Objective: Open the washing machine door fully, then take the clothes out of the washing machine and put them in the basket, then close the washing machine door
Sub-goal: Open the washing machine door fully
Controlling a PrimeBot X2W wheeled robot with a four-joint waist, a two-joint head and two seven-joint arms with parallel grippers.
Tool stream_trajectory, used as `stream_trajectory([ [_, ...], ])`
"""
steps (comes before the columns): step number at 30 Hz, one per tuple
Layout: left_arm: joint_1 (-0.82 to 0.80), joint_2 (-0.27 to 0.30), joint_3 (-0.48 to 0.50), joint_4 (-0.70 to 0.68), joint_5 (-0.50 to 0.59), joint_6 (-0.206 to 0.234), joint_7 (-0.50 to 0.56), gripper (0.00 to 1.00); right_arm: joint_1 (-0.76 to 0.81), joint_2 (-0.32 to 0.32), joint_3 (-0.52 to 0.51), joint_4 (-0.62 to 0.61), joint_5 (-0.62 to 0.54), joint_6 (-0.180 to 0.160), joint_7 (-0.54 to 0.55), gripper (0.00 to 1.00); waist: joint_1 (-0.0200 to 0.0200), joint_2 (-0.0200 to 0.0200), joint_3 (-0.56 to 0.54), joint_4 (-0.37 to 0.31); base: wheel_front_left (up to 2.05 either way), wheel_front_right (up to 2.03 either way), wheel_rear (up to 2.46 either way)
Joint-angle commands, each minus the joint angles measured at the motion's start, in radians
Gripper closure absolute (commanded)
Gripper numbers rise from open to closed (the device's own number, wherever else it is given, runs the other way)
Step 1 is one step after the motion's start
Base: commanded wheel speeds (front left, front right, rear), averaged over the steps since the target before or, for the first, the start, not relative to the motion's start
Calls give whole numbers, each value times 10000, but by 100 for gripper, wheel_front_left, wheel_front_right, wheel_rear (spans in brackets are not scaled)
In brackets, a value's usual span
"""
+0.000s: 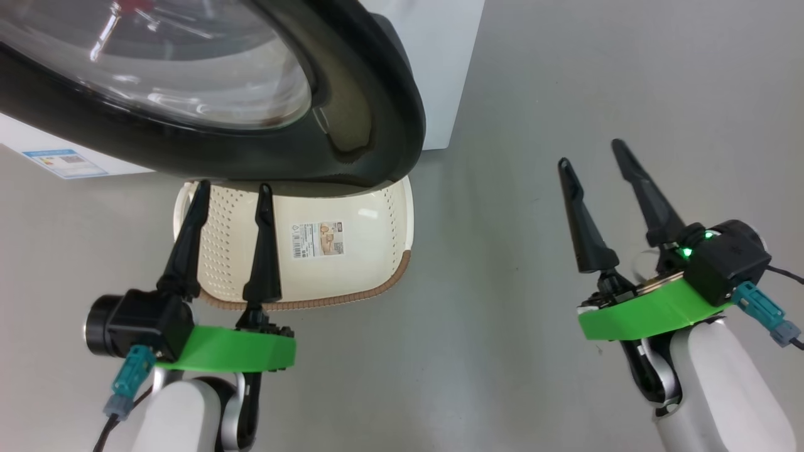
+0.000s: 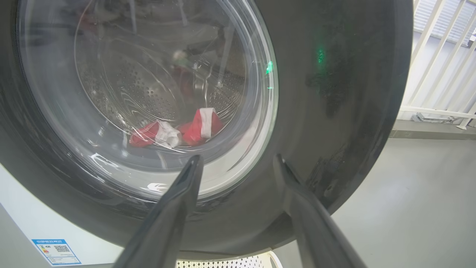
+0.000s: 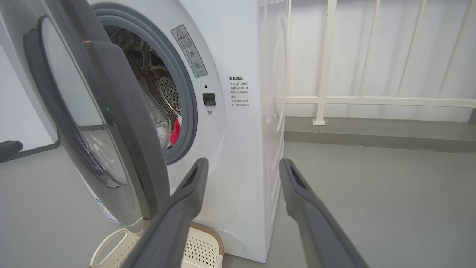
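The washing machine door (image 1: 377,94), black-rimmed with a glass bowl, stands partly open from the white washing machine (image 3: 241,149). In the drum lie the red and white clothes (image 2: 174,130), seen through the glass, and a red edge of the clothes (image 3: 176,130) shows in the gap. The cream basket (image 1: 377,232) sits empty on the floor under the door. My left gripper (image 1: 232,188) hangs open over the basket, its fingertips just below the door's rim. My right gripper (image 1: 590,154) is open and empty, off to the right above bare floor, facing the machine's front corner.
Grey floor (image 1: 502,345) stretches to the right of the machine. A white railing (image 3: 323,59) runs along the wall beyond it. A blue label (image 1: 63,162) is stuck low on the machine's front. The door's swing covers the space above the basket.
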Motion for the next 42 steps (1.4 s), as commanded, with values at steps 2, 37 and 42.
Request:
stream_trajectory([
  [2,152,169,241,-316,-8,56,-78,0,144,67,374,-168,264,4,-59,100,-1,0,13,26,0,0,0],
  [37,-318,169,-419,-1073,-148,362,-78,0,-5616,-607,769,2726,16683,4,7378,100,-1,0,1317,1236,0,0,0],
  [42,-381,169,-514,-1132,-219,427,-78,0,-6612,-746,1173,3723,17687,4,9025,100,-1,0,1534,1348,0,0,0],
])
